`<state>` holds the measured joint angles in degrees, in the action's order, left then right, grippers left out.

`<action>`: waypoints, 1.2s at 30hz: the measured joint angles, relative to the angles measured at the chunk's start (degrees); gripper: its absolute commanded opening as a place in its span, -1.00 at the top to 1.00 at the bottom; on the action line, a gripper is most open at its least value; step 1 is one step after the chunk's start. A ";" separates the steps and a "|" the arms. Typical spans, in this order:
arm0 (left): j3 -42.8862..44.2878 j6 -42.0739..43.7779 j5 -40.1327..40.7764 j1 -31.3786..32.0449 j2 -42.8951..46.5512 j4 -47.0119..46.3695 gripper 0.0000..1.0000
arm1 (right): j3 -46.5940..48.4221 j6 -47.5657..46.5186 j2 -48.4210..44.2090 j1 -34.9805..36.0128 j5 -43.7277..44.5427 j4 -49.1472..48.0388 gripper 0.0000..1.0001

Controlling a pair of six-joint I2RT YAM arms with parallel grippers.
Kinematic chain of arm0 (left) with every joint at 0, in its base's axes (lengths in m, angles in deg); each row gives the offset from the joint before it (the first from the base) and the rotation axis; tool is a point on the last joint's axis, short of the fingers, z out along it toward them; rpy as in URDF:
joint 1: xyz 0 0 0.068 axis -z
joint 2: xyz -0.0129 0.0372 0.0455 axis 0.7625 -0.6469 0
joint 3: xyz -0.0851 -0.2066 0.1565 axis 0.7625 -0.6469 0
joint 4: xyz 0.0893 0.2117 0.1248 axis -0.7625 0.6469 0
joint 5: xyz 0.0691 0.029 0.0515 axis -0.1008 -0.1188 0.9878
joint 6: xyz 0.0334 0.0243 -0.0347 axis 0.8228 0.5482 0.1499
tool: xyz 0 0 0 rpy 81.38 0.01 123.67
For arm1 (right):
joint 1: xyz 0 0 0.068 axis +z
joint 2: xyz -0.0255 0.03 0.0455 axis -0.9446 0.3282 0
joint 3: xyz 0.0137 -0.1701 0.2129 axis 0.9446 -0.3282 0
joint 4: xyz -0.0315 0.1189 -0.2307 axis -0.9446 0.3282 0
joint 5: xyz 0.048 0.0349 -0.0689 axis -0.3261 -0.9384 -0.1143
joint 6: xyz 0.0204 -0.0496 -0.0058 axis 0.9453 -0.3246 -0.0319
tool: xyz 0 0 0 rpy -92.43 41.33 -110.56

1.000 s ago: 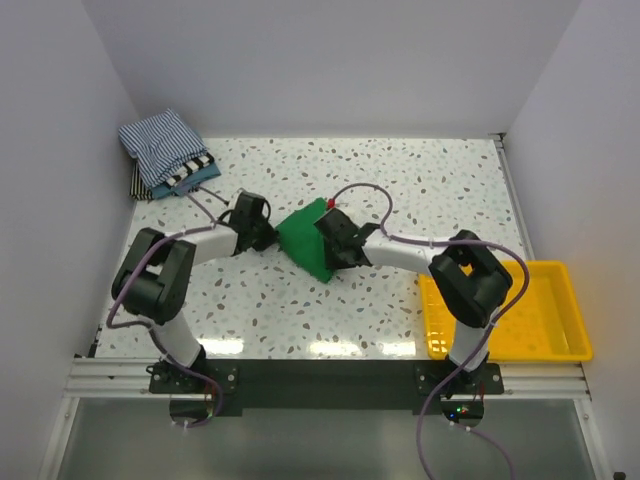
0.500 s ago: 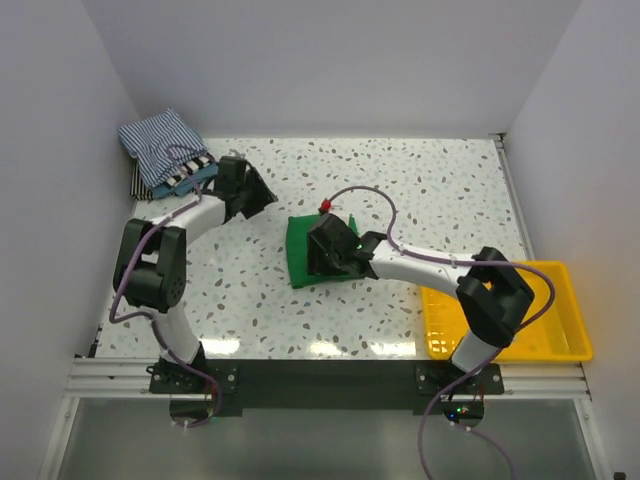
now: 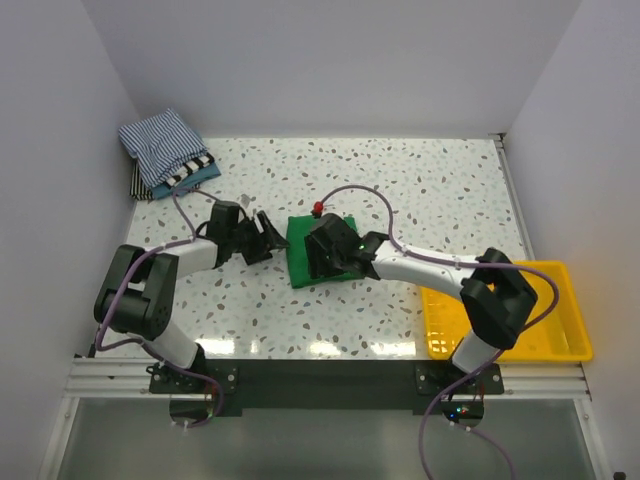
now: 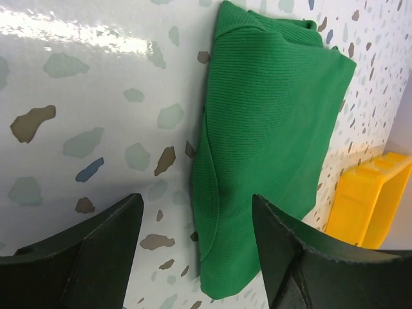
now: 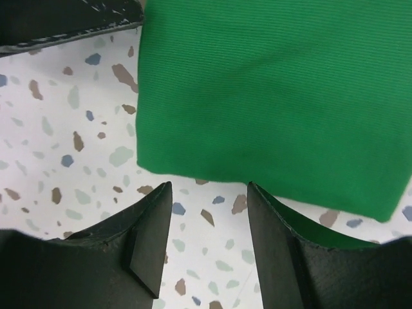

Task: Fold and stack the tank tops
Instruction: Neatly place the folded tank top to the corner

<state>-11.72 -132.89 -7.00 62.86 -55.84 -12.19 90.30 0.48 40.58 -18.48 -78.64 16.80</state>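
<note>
A bright green tank top (image 3: 297, 255) lay folded into a flat rectangle near the middle of the speckled bench (image 3: 420, 190). In the left wrist view the green top (image 4: 270, 129) showed a ribbed knit, with a rolled fold along one long edge. In the right wrist view it (image 5: 277, 96) filled the upper part of the picture, its edges straight and one corner square.

The right claw (image 3: 322, 258) hung over the right part of the green top, hiding it from above. Seen from its own wrist, the right claw (image 5: 209, 190) stood open, and its two black fingers (image 5: 148, 238) were apart over bare bench at the top's edge, holding nothing.

The left claw (image 3: 270, 238) sat just left of the green top and pointed toward it. From its wrist camera the left claw (image 4: 193, 206) was spread wide and empty. One finger (image 4: 103, 251) was over bare bench and the other (image 4: 302, 257) was by the top's edge.

In the far left corner, well apart from the green top, lay a pile of folded tops. A blue-and-white striped top (image 3: 160, 145) was uppermost, with a black-and-white striped one (image 3: 192, 163) and a teal one (image 3: 207, 173) peeking out beneath.

A yellow tray (image 3: 560, 340) sat at the near right edge of the bench, beside the right arm's base.
</note>
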 measured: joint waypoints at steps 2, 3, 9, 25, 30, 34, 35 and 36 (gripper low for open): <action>-0.17 0.00 -1.11 0.00 -0.39 -0.98 -0.47 | -0.17 -0.70 2.49 0.02 -0.79 -1.77 -0.07; -0.17 0.00 -1.53 0.04 -0.72 -1.42 -0.47 | -0.35 -1.01 3.87 0.02 -1.42 -2.75 -0.07; -0.17 0.02 -2.40 2.14 -2.27 -4.39 -0.47 | -1.29 -2.12 9.70 0.02 -1.86 -7.52 -0.04; 3.93 -0.52 2.36 8.20 -7.74 -7.45 -0.08 | -7.50 -1.88 7.52 -1.49 -6.14 -18.01 -0.01; 10.14 0.50 5.18 8.61 -12.00 -2.95 0.62 | -7.50 -1.90 7.39 -1.53 -6.71 -17.79 -0.08; 15.43 2.19 7.50 9.01 -14.71 2.64 1.00 | -6.82 -1.92 6.10 -1.77 -6.78 -14.36 -0.33; 17.29 3.10 8.79 9.22 -15.34 4.48 1.00 | -6.73 -1.99 5.42 -1.88 -6.69 -13.11 -0.40; 19.23 3.85 10.14 9.40 -16.06 6.23 1.00 | -6.71 -1.95 4.42 -2.08 -6.51 -11.47 -0.42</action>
<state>7.51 -129.04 3.14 72.26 -71.91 -5.96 83.59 -1.47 45.00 -20.56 -85.15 5.33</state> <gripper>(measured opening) 0.057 0.674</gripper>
